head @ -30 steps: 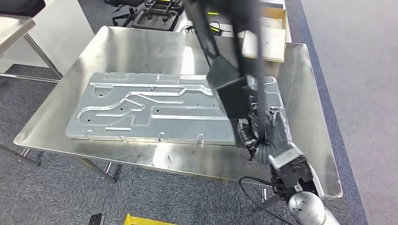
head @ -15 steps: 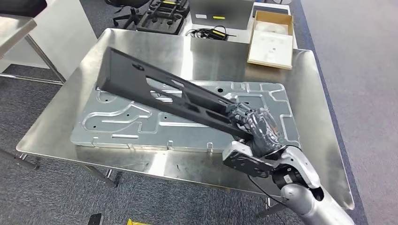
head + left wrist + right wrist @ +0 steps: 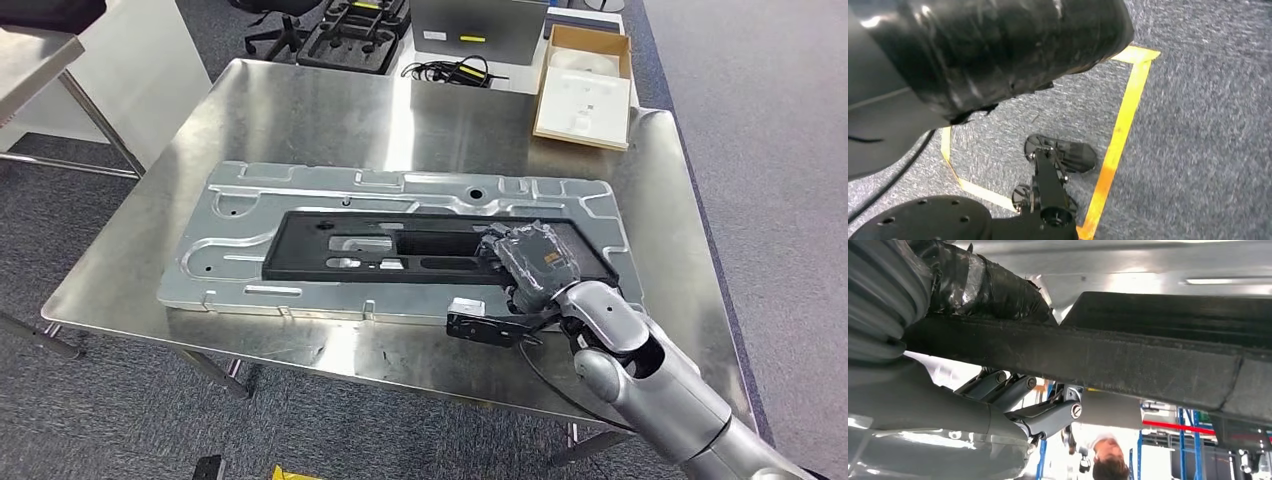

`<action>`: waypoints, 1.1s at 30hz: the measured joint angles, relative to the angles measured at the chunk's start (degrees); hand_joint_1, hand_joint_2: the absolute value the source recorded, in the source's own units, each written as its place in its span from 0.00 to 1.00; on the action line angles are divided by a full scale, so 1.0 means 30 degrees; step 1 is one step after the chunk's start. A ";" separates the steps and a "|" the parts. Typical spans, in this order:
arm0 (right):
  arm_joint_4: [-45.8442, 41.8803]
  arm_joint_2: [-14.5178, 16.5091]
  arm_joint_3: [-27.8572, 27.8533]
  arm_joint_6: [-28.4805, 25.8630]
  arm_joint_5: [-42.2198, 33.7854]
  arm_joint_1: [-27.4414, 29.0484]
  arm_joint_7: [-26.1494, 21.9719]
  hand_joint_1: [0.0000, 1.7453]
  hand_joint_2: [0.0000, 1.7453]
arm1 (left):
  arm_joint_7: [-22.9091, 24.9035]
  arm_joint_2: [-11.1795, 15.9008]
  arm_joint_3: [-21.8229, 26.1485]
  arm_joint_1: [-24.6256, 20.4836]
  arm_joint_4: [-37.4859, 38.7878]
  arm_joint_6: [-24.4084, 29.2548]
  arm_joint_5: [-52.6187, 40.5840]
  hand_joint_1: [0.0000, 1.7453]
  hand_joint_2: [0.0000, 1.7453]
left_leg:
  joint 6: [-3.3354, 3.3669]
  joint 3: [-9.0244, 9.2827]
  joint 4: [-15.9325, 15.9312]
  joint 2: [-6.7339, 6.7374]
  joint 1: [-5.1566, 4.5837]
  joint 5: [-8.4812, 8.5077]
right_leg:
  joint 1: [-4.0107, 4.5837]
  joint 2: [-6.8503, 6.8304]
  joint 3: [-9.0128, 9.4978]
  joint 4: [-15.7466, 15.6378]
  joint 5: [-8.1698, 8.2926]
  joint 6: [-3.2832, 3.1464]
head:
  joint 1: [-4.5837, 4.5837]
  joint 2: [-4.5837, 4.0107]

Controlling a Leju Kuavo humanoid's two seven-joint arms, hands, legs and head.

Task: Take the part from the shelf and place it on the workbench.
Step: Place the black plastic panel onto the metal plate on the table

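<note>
A long black frame part (image 3: pixel 400 246) with cut-out slots is held level above the stamped silver panel (image 3: pixel 240 200) that covers the steel workbench (image 3: pixel 300 110). My right hand (image 3: pixel 530 260), wrapped in black, holds the part near its right end, with the silver forearm reaching in from the lower right. In the right wrist view the part's edge (image 3: pixel 1128 355) runs between the dark thumb (image 3: pixel 983 285) and the grey fingers (image 3: pixel 923 410). My left hand (image 3: pixel 988 50) hangs over grey carpet as a black wrapped mass, and its fingers cannot be made out.
A cardboard box (image 3: pixel 585 85) sits at the workbench's far right corner. Black cables (image 3: pixel 450 70), a grey case (image 3: pixel 480 25) and a black moulded tray (image 3: pixel 350 30) lie beyond the far edge. A white cabinet (image 3: pixel 100 70) stands left. A person (image 3: pixel 1108 465) is nearby.
The black part went from nearly upright, through a steep tilt, to being held level above the silver panel. My right hand came down with it and still holds it.
</note>
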 joint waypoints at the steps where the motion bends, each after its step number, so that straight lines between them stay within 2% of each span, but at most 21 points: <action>1: 0.0298 0.0002 0.0149 0.0035 0.0462 -0.0204 0.0000 1.00 1.00 | -0.0015 -0.0007 -0.0002 0.0002 0.0000 -0.0011 -0.0009 0.00 0.00 | 0.0002 0.0005 -0.0003 -0.0001 0.0005 0.0004 | 0.0022 0.0000 -0.0002 0.0003 0.0000 0.0001 | 0.0000 0.0000; 7: 0.2099 0.0018 0.0949 0.0034 0.2984 -0.1386 -0.0077 1.00 1.00 | -0.0180 -0.0011 -0.0036 0.0008 0.0000 -0.0089 -0.0020 0.00 0.00 | -0.0037 0.0078 -0.0124 -0.0005 0.0023 0.0069 | 0.0065 -0.0001 -0.0008 0.0023 0.0000 0.0001 | -0.0004 0.0000; 12: 0.4126 0.0182 0.1754 -0.0359 0.6205 -0.2263 -0.1009 1.00 1.00 | -0.0208 -0.0038 -0.0211 -0.0042 0.0000 -0.0199 -0.0147 0.00 0.00 | -0.0064 0.0122 -0.0182 -0.0013 0.0030 0.0090 | 0.0071 -0.0001 -0.0016 0.0047 -0.0003 -0.0004 | -0.0006 0.0000; 16: 0.6115 0.0344 0.2549 -0.0585 0.7780 -0.2842 -0.1764 0.00 0.00 | -0.0295 -0.0051 -0.0337 -0.0113 0.0000 -0.0306 -0.0160 0.00 1.00 | -0.0084 0.0157 -0.0216 -0.0011 0.0035 0.0103 | 0.0072 -0.0009 -0.0008 0.0053 -0.0009 -0.0010 | -0.0004 0.0000; 18: 0.7027 0.0363 0.2815 -0.0643 0.8199 -0.2952 -0.1979 0.00 0.00 | -0.0324 -0.0055 -0.0353 -0.0133 0.0000 -0.0380 -0.0151 0.00 1.00 | -0.0093 0.0160 -0.0219 -0.0012 0.0039 0.0109 | 0.0074 -0.0019 -0.0002 0.0053 -0.0015 -0.0019 | -0.0002 0.0000; 22: 0.8337 0.0350 0.3107 -0.0849 0.8466 -0.3184 -0.2200 0.00 0.00 | -0.0342 -0.0059 -0.0439 -0.0145 0.0000 -0.0734 -0.0097 0.00 0.00 | -0.0101 0.0182 -0.0221 -0.0003 0.0040 0.0113 | 0.0073 -0.0004 0.0001 0.0054 -0.0017 -0.0025 | -0.0002 0.0000; 30: 0.9256 0.0242 0.3138 -0.0918 0.7292 -0.3424 -0.2200 0.00 0.00 | -0.0543 -0.0060 -0.0470 -0.0141 0.0000 -0.0543 0.0476 0.00 0.00 | -0.0103 0.0273 -0.0221 0.0026 0.0041 0.0110 | 0.0071 0.0007 0.0075 0.0053 -0.0019 -0.0027 | 0.0000 0.0000; 31: 0.9308 0.0231 0.3138 -0.0871 0.7236 -0.3437 -0.2191 0.00 0.00 | -0.0530 -0.0055 -0.0470 -0.0145 0.0000 -0.0497 0.0417 0.00 0.00 | -0.0068 0.0268 -0.0177 0.0025 0.0020 0.0078 | 0.0028 0.0008 0.0098 0.0005 -0.0005 -0.0004 | -0.0002 0.0000; 33: 0.9367 0.0222 0.3125 -0.0865 0.7001 -0.3446 -0.2138 0.00 0.00 | -0.0386 -0.0029 -0.0477 -0.0152 0.0000 -0.0281 0.0178 0.00 0.00 | 0.0154 0.0331 -0.0220 0.0003 -0.0019 0.0114 | -0.0050 0.0019 0.0203 -0.0156 0.0100 0.0149 | -0.0020 0.0000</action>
